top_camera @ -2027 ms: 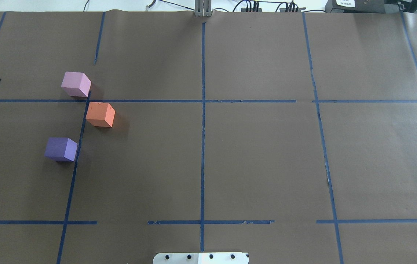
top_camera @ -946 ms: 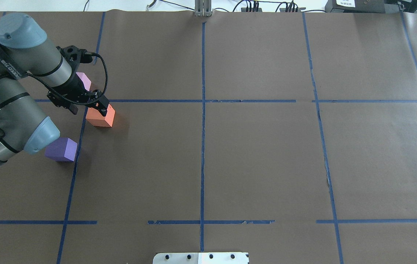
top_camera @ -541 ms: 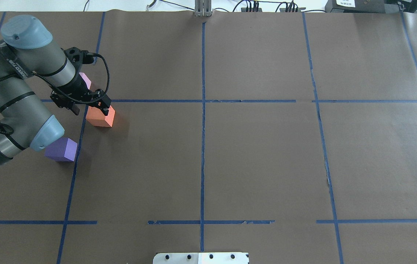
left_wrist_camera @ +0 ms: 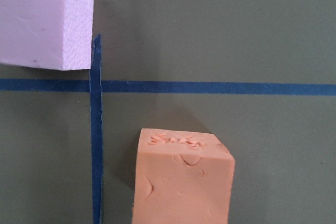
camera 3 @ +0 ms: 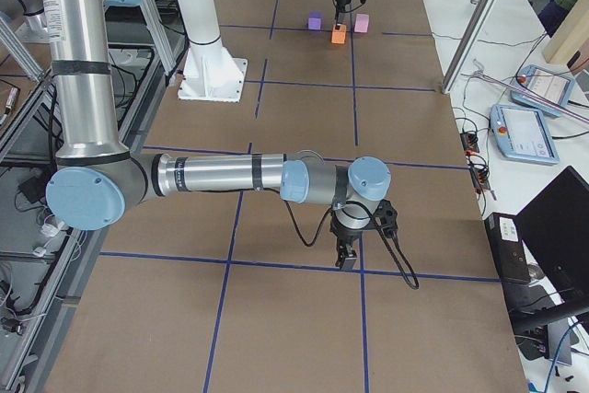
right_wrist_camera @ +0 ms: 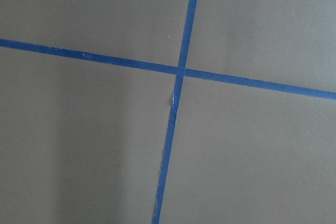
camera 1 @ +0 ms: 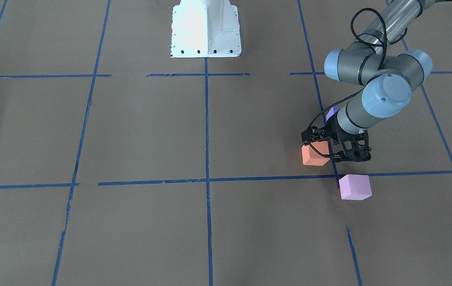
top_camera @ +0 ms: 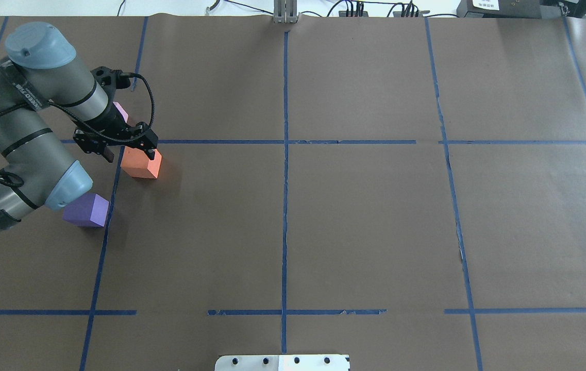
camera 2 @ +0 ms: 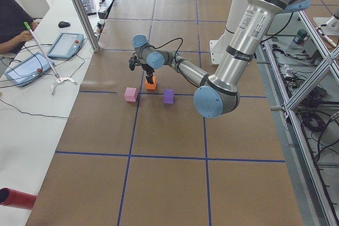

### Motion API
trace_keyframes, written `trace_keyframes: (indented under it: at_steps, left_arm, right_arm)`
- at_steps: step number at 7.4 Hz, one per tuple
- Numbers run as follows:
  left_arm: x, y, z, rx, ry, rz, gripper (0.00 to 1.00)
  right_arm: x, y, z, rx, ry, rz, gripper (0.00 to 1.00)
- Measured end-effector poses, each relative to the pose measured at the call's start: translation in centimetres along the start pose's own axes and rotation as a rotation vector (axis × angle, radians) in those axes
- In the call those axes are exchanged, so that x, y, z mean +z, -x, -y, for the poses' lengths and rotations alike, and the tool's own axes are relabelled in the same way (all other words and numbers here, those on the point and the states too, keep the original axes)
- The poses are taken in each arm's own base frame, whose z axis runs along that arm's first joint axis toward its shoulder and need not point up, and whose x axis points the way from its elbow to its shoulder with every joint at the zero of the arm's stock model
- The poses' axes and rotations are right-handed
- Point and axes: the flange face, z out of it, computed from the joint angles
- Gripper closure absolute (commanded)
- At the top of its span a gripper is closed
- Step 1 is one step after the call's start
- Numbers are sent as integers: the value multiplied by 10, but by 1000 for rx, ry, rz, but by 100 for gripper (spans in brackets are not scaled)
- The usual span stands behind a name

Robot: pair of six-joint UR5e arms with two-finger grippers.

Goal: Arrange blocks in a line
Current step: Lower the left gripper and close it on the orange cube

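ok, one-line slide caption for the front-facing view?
Left gripper open at the orange block; purple block partly hidden behind the arm, pink block nearest the camera.

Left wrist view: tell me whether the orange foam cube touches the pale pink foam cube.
No, the orange foam cube sits apart from the pale pink foam cube, with a blue tape line between them.

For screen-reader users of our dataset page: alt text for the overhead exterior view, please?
The left gripper, jaws open, hangs over an orange block on a brown table gridded with blue tape. A pale pink block sits just beyond, partly hidden by the arm, and a purple block nearer the robot; they are not yet in line.
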Motion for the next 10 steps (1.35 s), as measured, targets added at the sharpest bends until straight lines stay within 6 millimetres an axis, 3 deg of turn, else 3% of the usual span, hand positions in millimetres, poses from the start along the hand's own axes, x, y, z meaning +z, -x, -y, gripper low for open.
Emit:
trace_keyframes:
  at_steps: [10]
  left_arm:
    - [37, -1, 8, 23, -1, 11, 4]
  right_arm:
    - [0, 0, 0, 0, 0, 0, 0]
